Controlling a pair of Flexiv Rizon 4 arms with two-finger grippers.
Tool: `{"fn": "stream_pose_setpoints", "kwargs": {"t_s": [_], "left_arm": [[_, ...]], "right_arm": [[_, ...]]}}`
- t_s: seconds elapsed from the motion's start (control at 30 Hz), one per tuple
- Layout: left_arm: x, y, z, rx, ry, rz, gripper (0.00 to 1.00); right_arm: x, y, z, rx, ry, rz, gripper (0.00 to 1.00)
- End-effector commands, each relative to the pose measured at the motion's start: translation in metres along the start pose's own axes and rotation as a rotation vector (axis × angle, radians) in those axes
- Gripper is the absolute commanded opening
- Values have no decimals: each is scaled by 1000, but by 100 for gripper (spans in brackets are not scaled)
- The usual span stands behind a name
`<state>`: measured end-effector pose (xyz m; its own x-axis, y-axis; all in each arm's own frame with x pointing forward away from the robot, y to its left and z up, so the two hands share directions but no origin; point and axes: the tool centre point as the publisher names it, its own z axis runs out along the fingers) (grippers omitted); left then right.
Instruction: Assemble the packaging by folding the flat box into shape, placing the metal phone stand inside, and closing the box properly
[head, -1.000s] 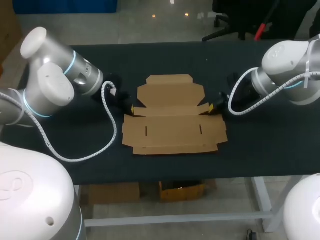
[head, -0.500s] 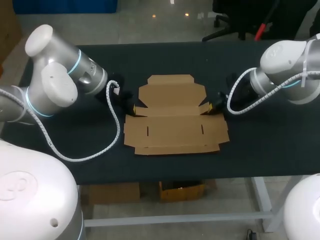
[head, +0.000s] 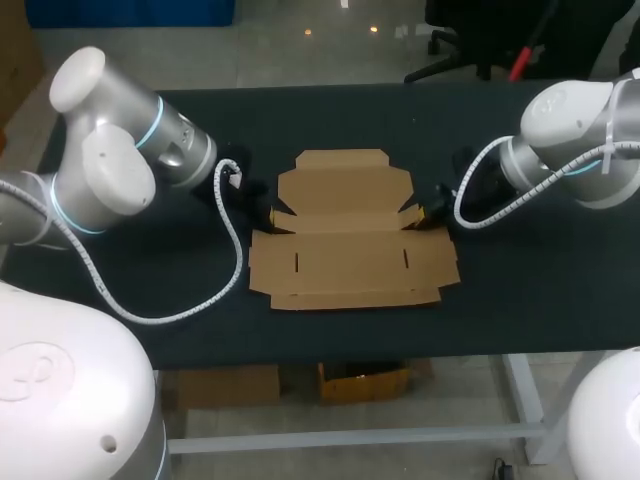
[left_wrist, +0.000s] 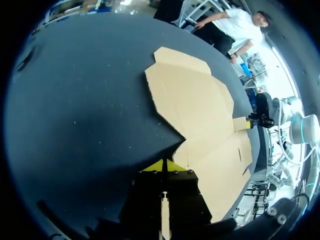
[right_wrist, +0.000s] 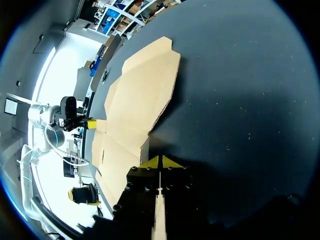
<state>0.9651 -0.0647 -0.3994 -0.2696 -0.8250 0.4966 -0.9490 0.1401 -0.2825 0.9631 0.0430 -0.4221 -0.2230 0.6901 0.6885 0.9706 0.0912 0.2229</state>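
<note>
Both the left end effector (head: 268, 215) and right end effector (head: 425, 212) sit clenched, empty, beside the flat box (head: 345, 250); folding looks barely started, so it needs its sides raised.

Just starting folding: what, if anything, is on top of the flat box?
Nothing lies on the flat box: only bare cardboard with two slits shows. Whatever is beneath it on the table is covered.

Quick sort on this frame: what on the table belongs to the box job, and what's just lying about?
Job:
- flat cardboard box, still mostly unfolded
- left gripper, at the box's left side flap
- right gripper, at its right side flap
- metal phone stand: not in view

Not the job:
- black table, which only bears the box
</note>
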Motion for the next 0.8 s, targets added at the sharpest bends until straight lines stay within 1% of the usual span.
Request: {"fn": "stream_pose_setpoints", "kwargs": {"t_s": [0.03,0.33,0.8], "left_arm": [[-2,-5,10,-10,-4,-7,0],[-4,-6,17,-6,18,-12,0],[-13,-8,20,4,13,-55,0]], "right_arm": [[-1,0,0,3,7,0,0],[-2,-1,-1,1,7,2,0],[-3,-2,-2,1,7,3,0]]}}
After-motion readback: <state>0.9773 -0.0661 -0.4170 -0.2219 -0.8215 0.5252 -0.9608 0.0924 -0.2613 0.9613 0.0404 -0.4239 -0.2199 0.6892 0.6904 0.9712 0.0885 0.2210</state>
